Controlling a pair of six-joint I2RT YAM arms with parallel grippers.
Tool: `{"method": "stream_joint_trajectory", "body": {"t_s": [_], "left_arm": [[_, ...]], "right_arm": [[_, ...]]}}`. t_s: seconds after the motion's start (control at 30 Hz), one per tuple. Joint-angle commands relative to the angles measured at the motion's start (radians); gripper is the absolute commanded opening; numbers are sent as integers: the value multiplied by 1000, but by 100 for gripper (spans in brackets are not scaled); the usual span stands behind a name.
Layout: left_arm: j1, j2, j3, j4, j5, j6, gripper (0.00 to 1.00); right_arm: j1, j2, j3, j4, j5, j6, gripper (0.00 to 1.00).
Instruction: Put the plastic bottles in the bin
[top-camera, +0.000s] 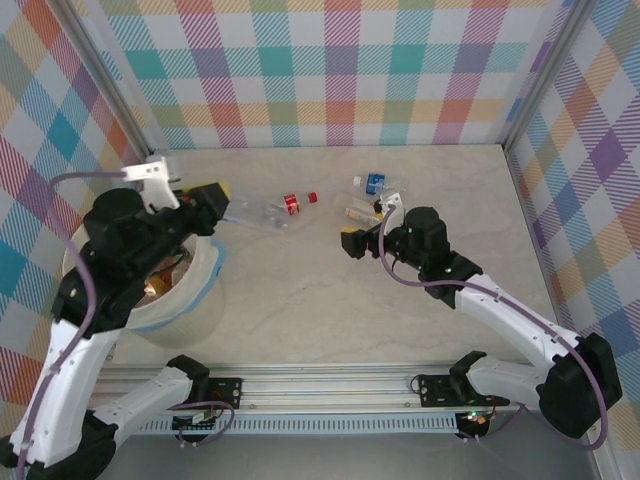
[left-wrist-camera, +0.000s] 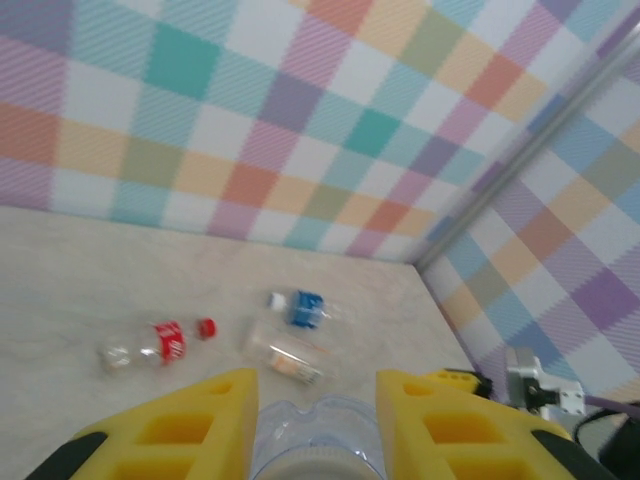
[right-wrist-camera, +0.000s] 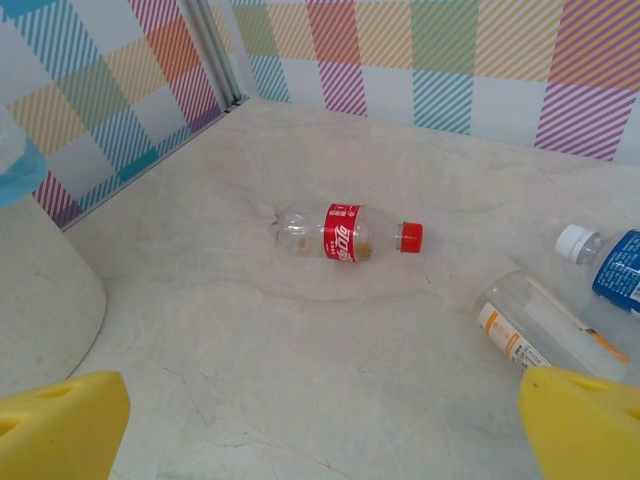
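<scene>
Top view: the left jaws, by the far rim of the bin (top-camera: 192, 315), are clenched on a clear bottle. The right jaws stand released over the surface (top-camera: 300, 300).
Left wrist: the clear bottle (left-wrist-camera: 320, 440) sits between the yellow pads (left-wrist-camera: 190, 425).
Right wrist: a red-label bottle (right-wrist-camera: 345, 238) lies on the surface. An orange-label bottle (right-wrist-camera: 525, 330) and a blue-label bottle (right-wrist-camera: 615, 265) lie to its right.
</scene>
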Motion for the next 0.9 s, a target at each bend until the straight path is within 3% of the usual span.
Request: {"method": "stream_joint_trajectory", "body": {"t_s": [0.0, 0.2, 0.37, 0.47, 0.57, 0.73, 0.83, 0.87], "left_arm": [[2, -40, 42, -146, -257, 81, 0], [2, -63, 115, -239, -519, 117, 0], [4, 20, 139, -357, -987, 114, 0], [13, 65, 109, -358, -1089, 118, 0], [72, 95, 82, -340, -1047, 125, 0], [319, 141, 24, -329, -710, 75, 2], [438, 166, -15, -324, -514, 66, 27], [447, 180, -15, -335, -483, 77, 48]], "right_arm": [[2, 6, -7, 62, 34, 8, 100], [2, 29, 26, 31, 33, 18, 100], [2, 35, 33, 32, 21, 33, 99], [2, 36, 37, 32, 23, 48, 100], [2, 31, 34, 29, 38, 55, 100], [2, 22, 24, 25, 81, 68, 100], [2, 18, 21, 18, 77, 64, 100], [2, 17, 21, 12, 80, 63, 100]]}}
